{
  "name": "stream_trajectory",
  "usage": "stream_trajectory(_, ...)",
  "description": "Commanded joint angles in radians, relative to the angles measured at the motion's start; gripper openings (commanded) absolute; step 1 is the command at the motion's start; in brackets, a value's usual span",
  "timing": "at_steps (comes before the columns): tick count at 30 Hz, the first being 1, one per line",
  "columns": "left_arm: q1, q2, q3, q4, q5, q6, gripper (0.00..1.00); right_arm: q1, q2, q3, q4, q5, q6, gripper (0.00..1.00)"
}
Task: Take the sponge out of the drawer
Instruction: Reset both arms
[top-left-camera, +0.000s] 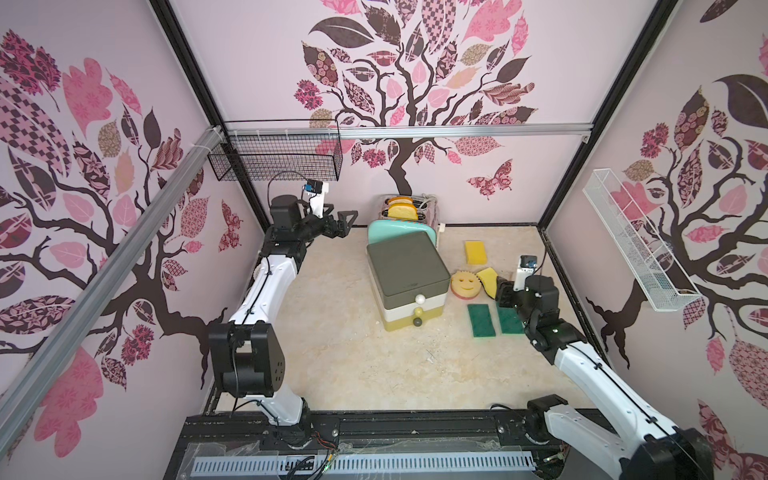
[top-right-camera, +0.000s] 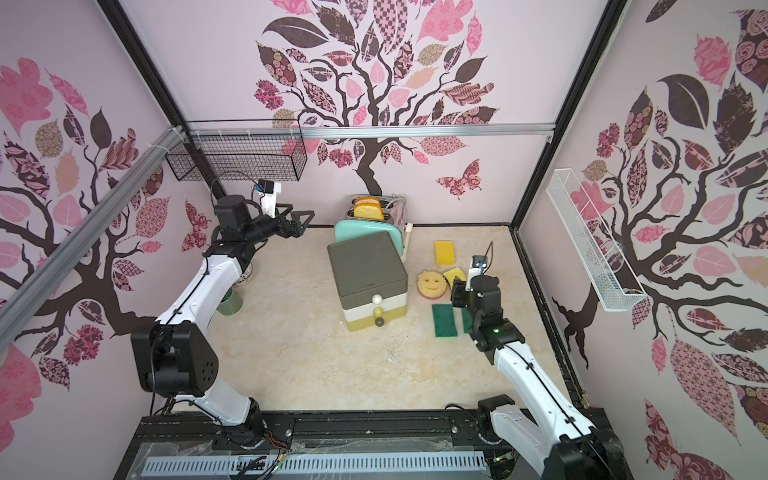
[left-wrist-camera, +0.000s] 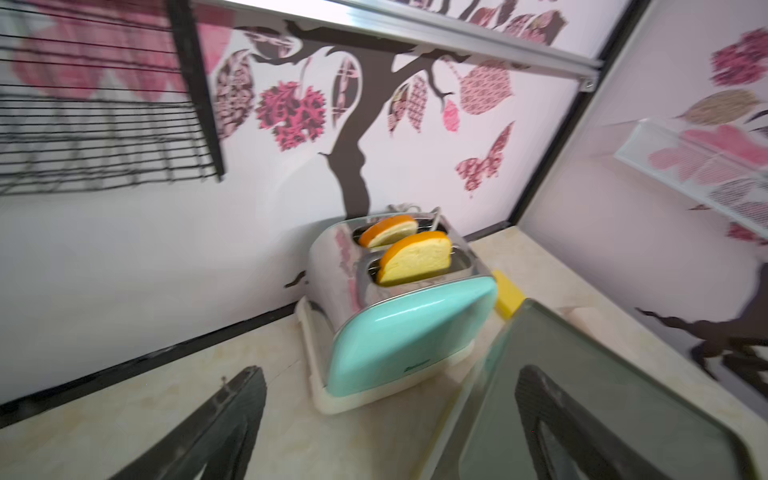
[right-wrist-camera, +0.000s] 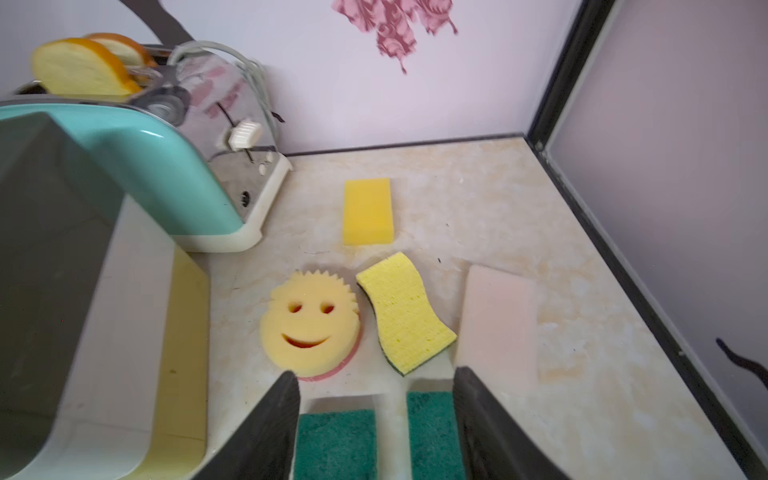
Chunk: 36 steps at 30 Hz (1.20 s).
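The drawer unit (top-left-camera: 407, 266) has a grey top and three knobbed drawers (top-left-camera: 419, 309), all pushed in; nothing inside them shows. Several sponges lie on the table right of it: a smiley sponge (right-wrist-camera: 309, 324), a wavy yellow sponge (right-wrist-camera: 403, 311), a yellow block (right-wrist-camera: 368, 212), a pale pink one (right-wrist-camera: 498, 324) and two green pads (right-wrist-camera: 336, 444). My right gripper (right-wrist-camera: 376, 374) hangs open well above the green pads, holding nothing. My left gripper (left-wrist-camera: 388, 374) is open and empty, raised at the back left near the toaster.
A mint toaster (top-left-camera: 409, 230) with two bread slices stands right behind the drawer unit. A black wire basket (top-left-camera: 278, 158) hangs on the back left rail, a white wire shelf (top-left-camera: 636, 241) on the right wall. A green cup (top-right-camera: 230, 305) stands under the left arm.
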Motion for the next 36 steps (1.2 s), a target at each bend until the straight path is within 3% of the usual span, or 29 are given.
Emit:
stream_trajectory(1, 0.006, -0.079, -0.289, 0.124, -0.318, 0.033, 0.98, -0.021, 0.038, -0.044, 0.136, -0.134, -0.024, 0.61)
stream_trajectory(3, 0.006, -0.134, -0.428, 0.235, -0.389, 0.021, 0.98, -0.021, 0.067, -0.127, 0.318, -0.061, -0.049, 0.62)
stream_trajectory(7, 0.021, -0.127, -0.604, 0.448, -0.466, -0.010, 0.98, -0.024, 0.213, -0.123, 0.406, -0.033, -0.091, 0.62)
stream_trajectory(10, 0.105, -0.053, -0.681, 0.586, -0.379, -0.102, 0.98, -0.023, 0.258, -0.201, 0.634, -0.049, -0.096, 0.62)
stream_trajectory(11, 0.131, -0.039, -0.698, 0.660, -0.337, -0.137, 0.98, -0.025, 0.252, -0.203, 0.627, -0.044, -0.110, 0.62)
stream_trajectory(12, 0.168, -0.054, -0.710, 0.659, -0.263, -0.138, 0.98, -0.032, 0.246, -0.208, 0.639, -0.039, -0.115, 0.62)
stream_trajectory(14, 0.176, -0.053, -0.704, 0.654, -0.318, -0.128, 0.98, -0.061, 0.251, -0.237, 0.711, -0.070, -0.116, 0.63)
stream_trajectory(18, 0.177, -0.065, -0.691, 0.595, -0.263, -0.078, 0.98, -0.085, 0.331, -0.236, 0.748, -0.096, -0.121, 0.63)
stream_trajectory(25, 0.106, -0.162, -0.744, 0.515, -0.379, 0.040, 0.98, -0.090, 0.508, -0.297, 1.012, -0.086, -0.119, 0.63)
stream_trajectory(30, 0.080, -0.205, -0.789, 0.496, -0.422, 0.035, 0.98, -0.090, 0.547, -0.266, 0.980, -0.048, -0.100, 0.74)
stream_trajectory(32, 0.083, -0.223, -0.858, 0.549, -0.453, 0.019, 0.98, -0.091, 0.544, -0.232, 0.907, -0.026, -0.088, 0.78)
stream_trajectory(34, 0.093, -0.199, -0.934, 0.661, -0.503, 0.012, 0.98, -0.092, 0.549, -0.228, 0.910, -0.019, -0.089, 0.89)
stream_trajectory(36, 0.135, -0.201, -0.942, 0.682, -0.409, -0.004, 0.98, -0.092, 0.547, -0.228, 0.902, -0.020, -0.088, 0.93)
